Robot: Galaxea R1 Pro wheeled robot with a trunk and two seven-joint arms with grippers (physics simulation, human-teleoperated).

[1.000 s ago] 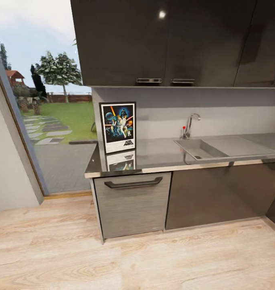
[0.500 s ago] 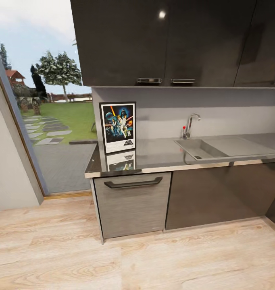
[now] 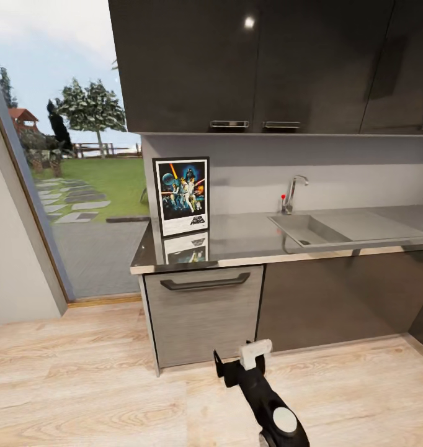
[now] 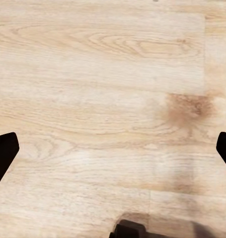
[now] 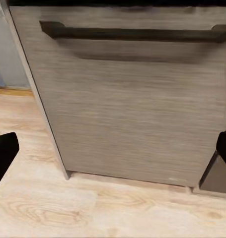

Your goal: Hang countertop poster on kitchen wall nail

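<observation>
The poster [image 3: 182,195] stands upright at the left end of the kitchen countertop [image 3: 249,234], leaning on the grey back wall, and the glossy slab mirrors it. My right gripper [image 3: 235,367] rises low in the head view, well below the countertop and in front of the grey cabinet front [image 3: 205,313]. In the right wrist view the right gripper [image 5: 113,153] is open, with dark fingertips [image 5: 3,154] far apart, facing that cabinet front [image 5: 127,99]. My left gripper [image 4: 113,153] is open above the pale wood floor [image 4: 108,89]. The wall nails are out of view.
A sink [image 3: 307,230] and tap [image 3: 292,194] sit right of the poster. Dark upper cabinets [image 3: 236,62] overhang the counter. A tall glass pane [image 3: 81,186] onto a garden stands at the left. Pale wood floor [image 3: 81,385] spreads before the cabinets.
My right arm has come up into the head view from the bottom edge. The poster and the counter have not moved.
</observation>
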